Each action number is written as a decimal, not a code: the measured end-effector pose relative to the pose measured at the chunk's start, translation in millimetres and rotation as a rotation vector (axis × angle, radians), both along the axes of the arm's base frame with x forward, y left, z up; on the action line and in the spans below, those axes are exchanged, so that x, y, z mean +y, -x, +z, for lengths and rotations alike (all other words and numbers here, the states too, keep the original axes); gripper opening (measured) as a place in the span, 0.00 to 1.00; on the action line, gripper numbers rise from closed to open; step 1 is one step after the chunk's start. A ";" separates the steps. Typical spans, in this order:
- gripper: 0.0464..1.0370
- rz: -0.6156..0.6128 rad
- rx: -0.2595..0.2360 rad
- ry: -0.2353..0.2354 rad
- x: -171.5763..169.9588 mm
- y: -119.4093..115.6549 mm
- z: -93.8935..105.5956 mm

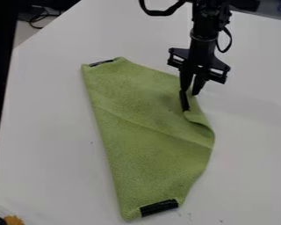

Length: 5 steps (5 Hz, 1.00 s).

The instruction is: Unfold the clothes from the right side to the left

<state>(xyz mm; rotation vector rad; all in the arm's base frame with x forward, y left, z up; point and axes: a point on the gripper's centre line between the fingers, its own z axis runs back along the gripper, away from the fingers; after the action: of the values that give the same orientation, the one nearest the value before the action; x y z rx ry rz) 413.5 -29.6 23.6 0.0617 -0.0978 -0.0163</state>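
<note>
The gripper hangs down at the upper right, its lower end at the green cloth's upper right edge. The green cloth lies on the white table, long from upper left to lower middle, with a crease running across it. Its right corner is folded inward, with a curled edge below the gripper. A black strip on this folded corner stands just under the gripper. Other black strips mark the top left corner and the bottom corner. Whether the cloth is held cannot be told.
The white table extends around the cloth. A dark edge runs down the far left. An orange item sits at the bottom left corner beside a dark object. Dark cables show beyond the table at the upper left.
</note>
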 end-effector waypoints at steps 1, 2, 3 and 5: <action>0.54 0.002 0.000 0.003 0.3 1.6 -3.1; 0.84 0.005 0.008 0.004 -0.3 4.5 -6.3; 0.97 0.012 0.016 0.007 0.2 7.4 -9.4; 0.59 0.020 0.062 -0.028 5.3 17.4 -13.8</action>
<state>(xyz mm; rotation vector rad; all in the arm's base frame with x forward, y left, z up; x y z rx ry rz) 396.1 -24.3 9.8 0.0896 -0.0346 0.0005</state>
